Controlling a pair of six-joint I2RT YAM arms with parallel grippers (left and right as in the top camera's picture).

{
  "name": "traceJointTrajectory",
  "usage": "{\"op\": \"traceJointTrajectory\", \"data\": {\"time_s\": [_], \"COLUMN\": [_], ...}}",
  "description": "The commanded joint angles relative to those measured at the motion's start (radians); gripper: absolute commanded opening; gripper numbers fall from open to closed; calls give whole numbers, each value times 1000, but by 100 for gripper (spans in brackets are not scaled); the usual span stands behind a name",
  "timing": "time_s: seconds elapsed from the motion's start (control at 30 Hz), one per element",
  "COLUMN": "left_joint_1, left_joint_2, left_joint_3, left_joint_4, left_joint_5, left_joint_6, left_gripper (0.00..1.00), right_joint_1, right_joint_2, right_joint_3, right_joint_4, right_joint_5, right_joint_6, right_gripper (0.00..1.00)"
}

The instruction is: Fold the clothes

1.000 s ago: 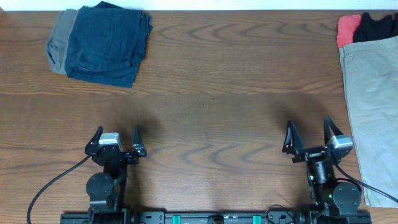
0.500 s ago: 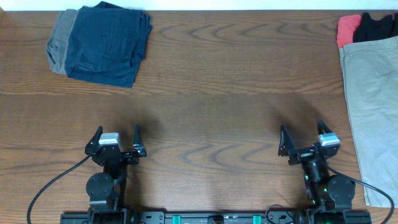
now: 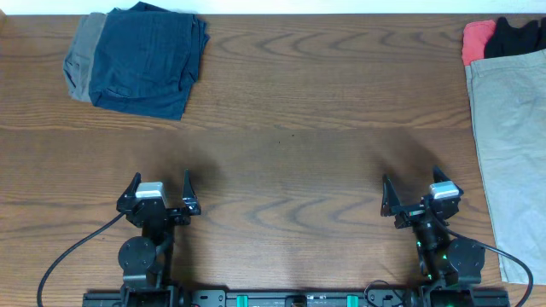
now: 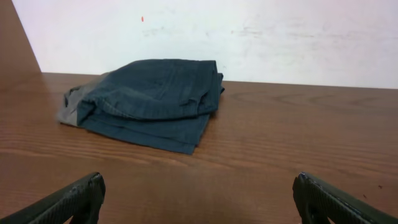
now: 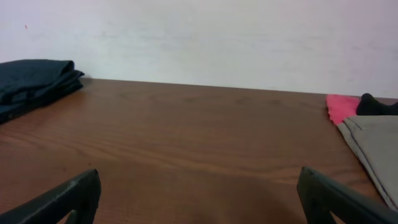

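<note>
I have both arms parked at the near edge of the brown wooden surface (image 3: 290,128). The left gripper (image 3: 160,181) and the right gripper (image 3: 411,188) each have their fingers spread wide and hold nothing.

The unfolded khaki-beige fabric garment (image 3: 512,145) lies flat at the far right, running past the frame, so I cannot tell how much of it sits on the surface. My worry is a pull toward the middle. Its top edge touches the crumpled red piece (image 3: 476,38) and the black piece (image 3: 516,34), and I think a drag would bring them along. A shallow pinch might lift only one layer and bunch the cloth.

The folded dark navy shorts (image 3: 149,60) rest on a grey garment (image 3: 79,55) at the far left, well apart. Nothing stands between the right gripper and the khaki hem.
</note>
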Motion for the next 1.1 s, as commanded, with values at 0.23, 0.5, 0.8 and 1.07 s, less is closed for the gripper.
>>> {"op": "traceJointTrajectory", "data": {"time_s": [0.23,0.5,0.8,1.07], "left_joint_1": [-4,-4,-4,-4], "left_joint_2": [-6,-6,-6,-6], "left_joint_3": [-18,-18,-18,-18], "left_joint_4": [-37,-36,-36,-36], "left_joint_5": [-12,-12,-12,-12], "left_joint_6": [6,6,6,6], "left_gripper": [98,98,98,98], "right_joint_1": [-25,-25,-25,-25], "right_joint_2": [-7,-7,-7,-6], "right_joint_3": [-2,-2,-2,-2], "right_joint_4": [-13,-20,-20,-19], "right_joint_5": [87,155,164,165], "right_joint_6": [-33,-21,-14,-14], "right_gripper": [99,99,99,99]}}
